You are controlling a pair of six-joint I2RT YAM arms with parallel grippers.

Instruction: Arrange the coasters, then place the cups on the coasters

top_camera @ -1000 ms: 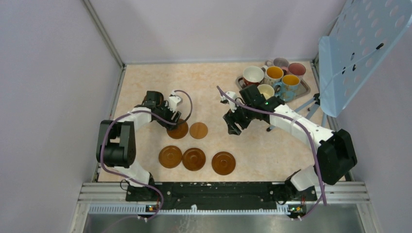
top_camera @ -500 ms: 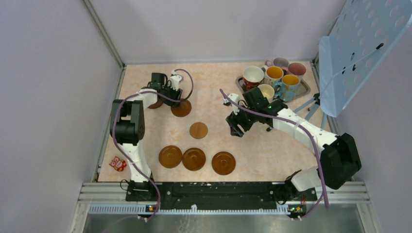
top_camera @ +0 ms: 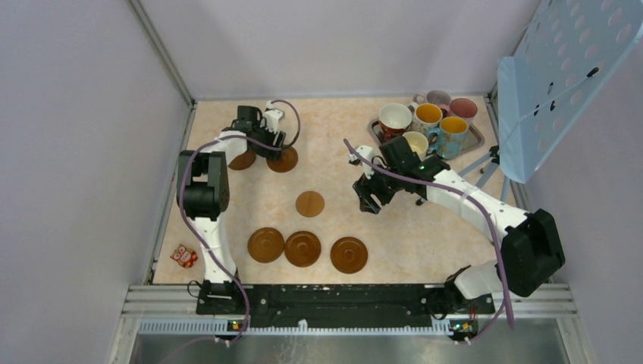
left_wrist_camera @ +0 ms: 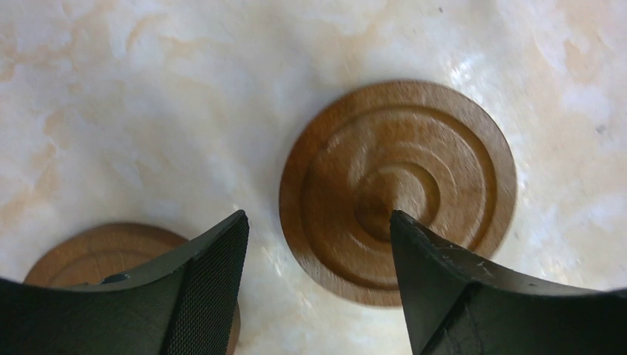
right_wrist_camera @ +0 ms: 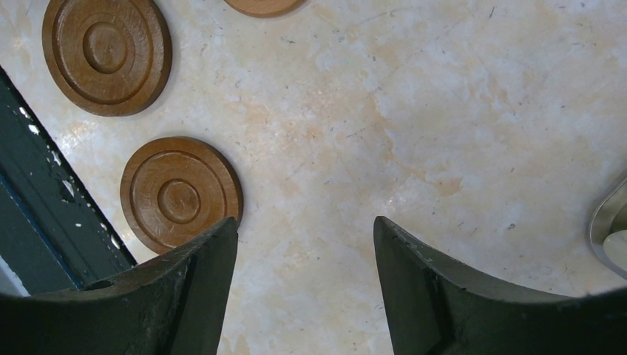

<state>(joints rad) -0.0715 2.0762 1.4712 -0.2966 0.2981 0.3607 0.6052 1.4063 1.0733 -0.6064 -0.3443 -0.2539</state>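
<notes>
Six coasters lie flat on the table. Three dark ones form a row near the front [top_camera: 265,245] [top_camera: 302,248] [top_camera: 349,255]. The lighter coaster [top_camera: 309,203] lies mid-table. Two more lie at the far left [top_camera: 285,160] [top_camera: 243,160]. My left gripper [top_camera: 265,144] hovers open over those two; the ringed coaster [left_wrist_camera: 397,188] rests on the table partly under the right finger, and nothing sits between the fingers. My right gripper [top_camera: 368,194] hangs open and empty over bare table [right_wrist_camera: 304,229]. Several cups [top_camera: 394,117] stand together on the silver tray [top_camera: 476,138].
A small red and white object [top_camera: 182,255] lies by the left front corner. A blue perforated panel [top_camera: 569,68] on a stand leans in at the right. Walls close off the left, back and right sides. The tray's rim [right_wrist_camera: 608,222] shows at the right wrist view's edge.
My left arm moved toward the back of the table, carrying a dark coaster, and set it down beside another one. Its jaws have since opened. The right arm shifted only slightly.
</notes>
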